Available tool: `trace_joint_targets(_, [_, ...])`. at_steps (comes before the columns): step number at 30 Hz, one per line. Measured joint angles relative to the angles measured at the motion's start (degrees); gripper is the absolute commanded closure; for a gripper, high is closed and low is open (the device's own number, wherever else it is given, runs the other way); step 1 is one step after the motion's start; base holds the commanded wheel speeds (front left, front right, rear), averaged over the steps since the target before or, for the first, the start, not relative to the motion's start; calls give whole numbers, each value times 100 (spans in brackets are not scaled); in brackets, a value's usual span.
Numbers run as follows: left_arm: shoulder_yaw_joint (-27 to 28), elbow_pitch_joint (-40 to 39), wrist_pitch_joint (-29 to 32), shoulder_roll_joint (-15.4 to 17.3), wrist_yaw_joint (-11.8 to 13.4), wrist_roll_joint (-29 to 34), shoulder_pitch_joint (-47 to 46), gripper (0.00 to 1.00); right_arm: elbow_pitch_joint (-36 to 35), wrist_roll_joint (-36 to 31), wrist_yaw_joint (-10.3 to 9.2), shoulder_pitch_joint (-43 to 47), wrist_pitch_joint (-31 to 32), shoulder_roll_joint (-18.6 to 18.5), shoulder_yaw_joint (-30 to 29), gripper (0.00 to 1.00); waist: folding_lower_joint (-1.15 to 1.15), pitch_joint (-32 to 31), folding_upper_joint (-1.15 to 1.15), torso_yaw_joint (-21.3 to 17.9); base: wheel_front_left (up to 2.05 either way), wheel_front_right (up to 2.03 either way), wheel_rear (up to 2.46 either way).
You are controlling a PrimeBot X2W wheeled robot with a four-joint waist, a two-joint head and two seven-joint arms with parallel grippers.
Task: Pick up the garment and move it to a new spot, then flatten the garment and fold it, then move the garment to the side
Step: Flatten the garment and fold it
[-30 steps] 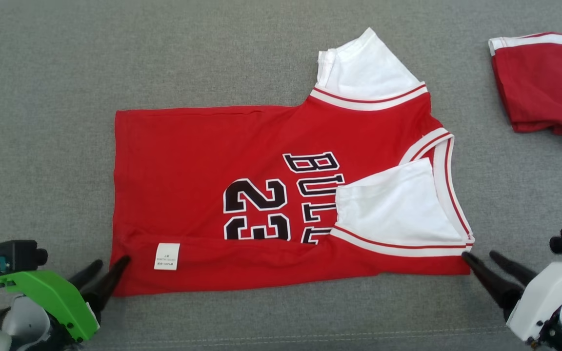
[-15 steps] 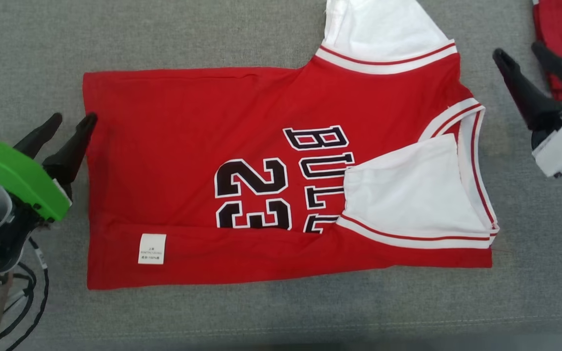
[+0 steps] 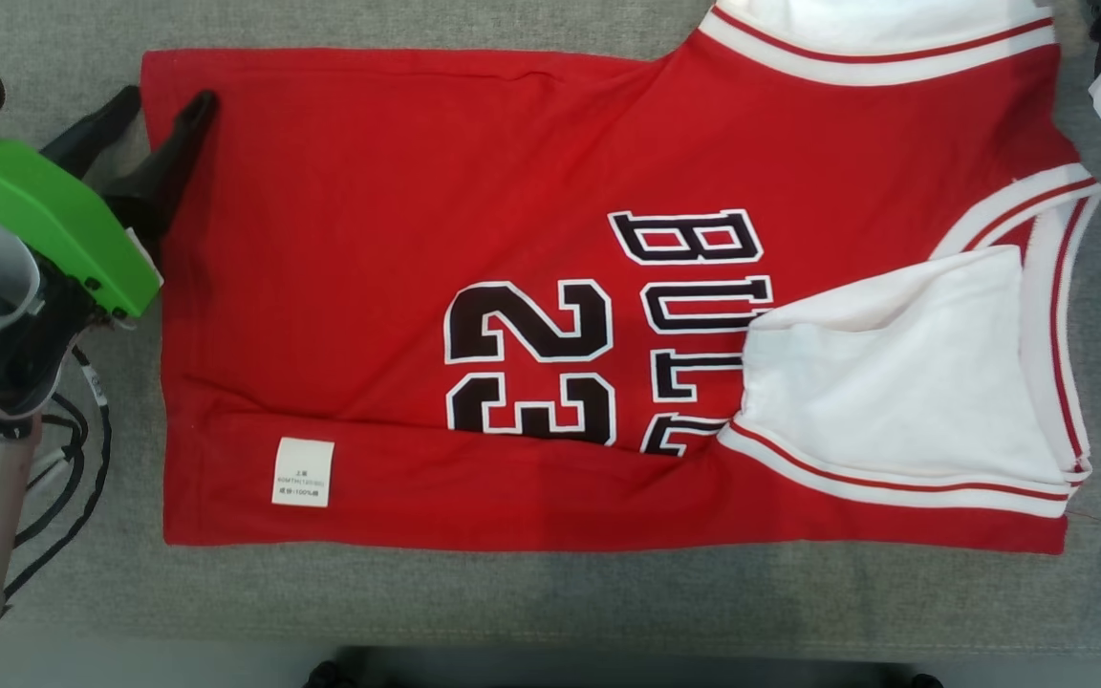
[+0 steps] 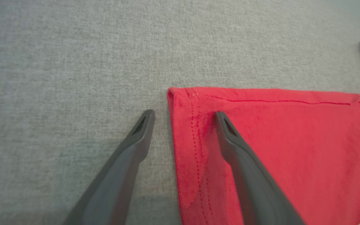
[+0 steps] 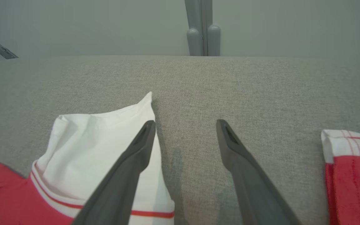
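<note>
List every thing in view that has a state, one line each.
jersey, flat on the grey surface, near edge folded over, one white sleeve folded onto its front.
left gripper, open, one finger over the jersey's corner, the other over bare surface.
right gripper, open, holding nothing, beside the other white sleeve.
second red garment, lying apart, untouched.

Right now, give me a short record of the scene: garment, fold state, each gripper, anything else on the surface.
garment: red jersey with white sleeves, lying flat on the grey surface
fold: near long edge turned over, care label showing; near sleeve folded onto the chest
left gripper: open, straddling the hem at the far corner, holding nothing
right gripper: open, one finger over the far sleeve, holding nothing
other: second red garment lying apart, to the right
</note>
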Motion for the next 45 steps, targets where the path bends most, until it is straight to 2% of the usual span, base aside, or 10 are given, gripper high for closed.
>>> trace_joint_targets(5, [-108, 157, -96, -174, -142, 79, -302, 0, 424, -80, 2, -368, 23, 193, 225, 0, 0, 216, 0, 213, 0, 0, 0])
trace_joint_targets(6, [-124, 176, -94, -193, -188, 71, -336, 7, 495, -79, 3, -424, 23, 282, 285, 0, 0, 248, 0, 249, 0, 0, 0])
trace_joint_targets(7, [-145, 194, -93, -222, -221, 52, -374, 53, 568, -79, 4, -483, 21, 365, 341, 0, 0, 278, 0, 283, 0, 0, 0])
trace_joint_targets(10, [-183, 278, -94, -309, -271, 3, -471, 100, 799, -81, 31, -585, -44, 441, 400, 0, 0, 329, 0, 372, 0, 0, 0])
trace_joint_targets(16, [-275, 465, -94, -504, -330, -63, -579, 100, 1152, -151, 62, -831, -137, 386, 386, 0, 0, 316, 0, 532, 0, 0, 0])
trace_joint_targets(18, [-286, 490, -94, -506, -356, -68, -585, 100, 1210, -153, 62, -864, -141, 409, 391, 74, 0, 311, 0, 548, 0, 0, 0])
trace_joint_targets(19, [-297, 522, -96, -513, -379, -89, -597, 100, 1272, -155, 62, -899, -158, 442, 392, 100, 0, 306, 0, 558, 0, 0, 0])
trace_joint_targets(31, [-330, 817, -305, -522, -482, -113, -638, 100, 1563, -35, 381, -1048, -677, 720, 428, 100, 0, 206, 0, 511, 0, 0, 0])
trace_joint_targets(38, [-331, 1057, -459, -494, -521, -113, -627, 100, 1396, 140, 661, -964, -1094, 792, 357, 100, 0, 31, 0, 383, 0, 0, 0])
trace_joint_targets(45, [-341, 1212, -662, -488, -521, -126, -511, 100, 1039, 388, 777, -438, -1532, 833, 151, 100, 0, -226, 0, 271, 0, 0, 0])
